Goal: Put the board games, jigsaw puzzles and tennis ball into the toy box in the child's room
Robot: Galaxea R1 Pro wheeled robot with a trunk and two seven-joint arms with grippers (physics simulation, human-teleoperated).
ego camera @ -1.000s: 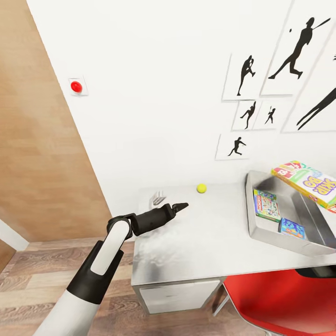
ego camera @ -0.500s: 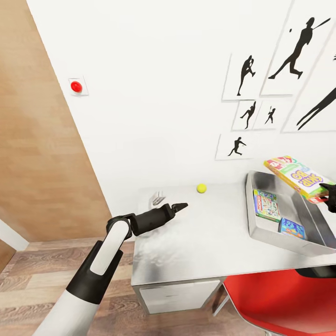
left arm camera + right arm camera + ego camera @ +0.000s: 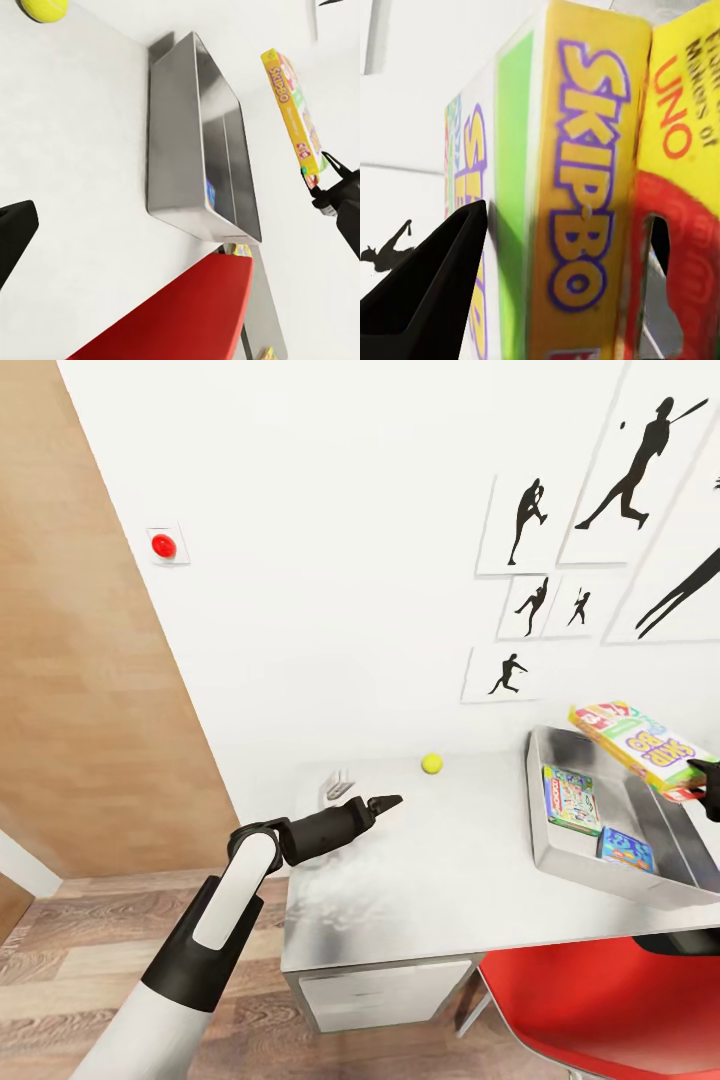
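At the right edge of the head view, the right gripper (image 3: pixel 708 788) held the yellow Skip-Bo game box (image 3: pixel 632 745) by one end, its fingers (image 3: pixel 431 289) pinched on the box. The box hung tilted in the air over the far side of the toy box (image 3: pixel 545 850), not touching it.

Two smaller game boxes (image 3: pixel 572 798) already lay flat inside the toy box, one behind the other. The tennis ball (image 3: pixel 432 763) sat alone on the counter (image 3: pixel 430 880) near the wall, in the middle of the picture.

The left gripper (image 3: pixel 385 801) hovered low over the counter, left of the ball. Its fingers were wide open with nothing in them.

The big box could slip, because it was held only at one end and most of it stuck out. If it was let go while so tilted, it might land on the tray's wall and tip out onto the counter. It could also end up leaning on the two small boxes. The ball could roll off the counter if the left arm bumped it.
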